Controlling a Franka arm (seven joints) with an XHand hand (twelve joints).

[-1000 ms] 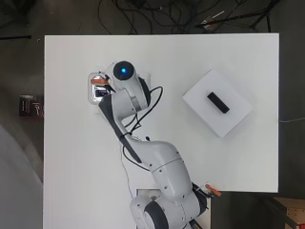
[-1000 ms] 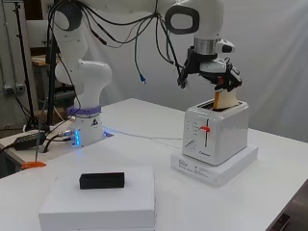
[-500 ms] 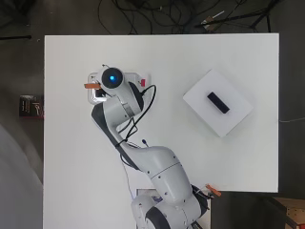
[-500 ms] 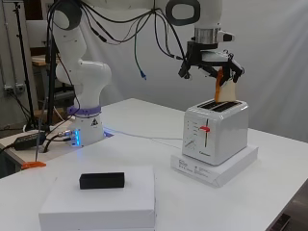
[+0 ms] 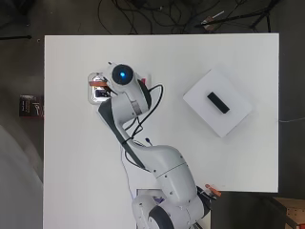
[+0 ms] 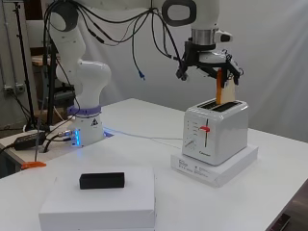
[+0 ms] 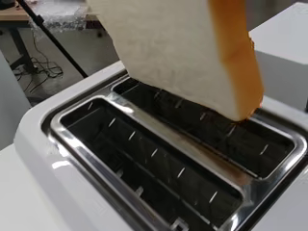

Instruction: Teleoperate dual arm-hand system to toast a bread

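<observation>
No legible text in any view — small dark print on the toaster [image 6: 214,134] front and on its white base [image 6: 211,168], neither readable.

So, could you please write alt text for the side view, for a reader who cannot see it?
The hand holds a slice of bread upright just above the slots of a white toaster, which stands on a flat white box on the white table. In front, a small black block lies on another white box.
</observation>
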